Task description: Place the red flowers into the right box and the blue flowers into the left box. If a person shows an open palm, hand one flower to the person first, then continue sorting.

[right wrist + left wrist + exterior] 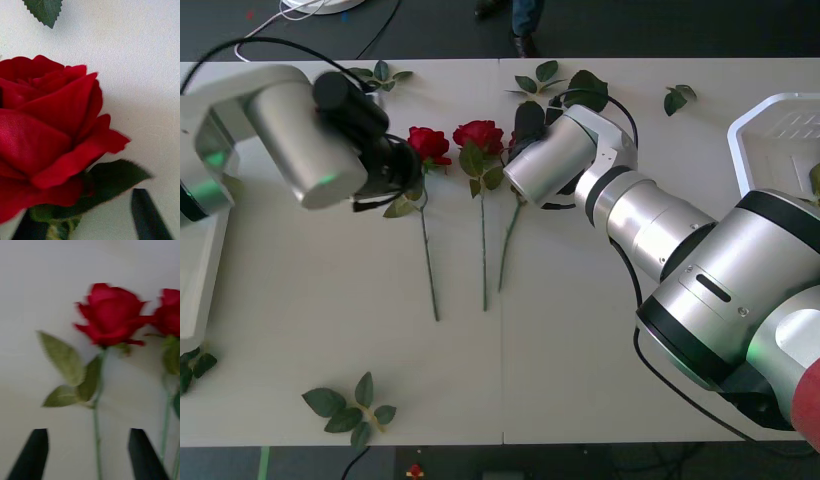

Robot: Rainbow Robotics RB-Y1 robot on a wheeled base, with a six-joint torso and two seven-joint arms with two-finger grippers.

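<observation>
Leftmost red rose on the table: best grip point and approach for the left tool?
Judging from the pose, grip the leftmost rose on its thin stem just below the leaves, coming straight down. It lies flat, and the left tool is open with the stem between its fingers. The bloom is wide and soft; the leaves splay sideways.

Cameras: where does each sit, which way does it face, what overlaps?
Front: above the arms, looking down at the table; both arms show, three roses between them.
Right wrist: on the right arm, right gripper open astride the right rose.
Left wrist: on the left arm, left gripper open over the left rose.
Shared: front sees that left rose too.
</observation>
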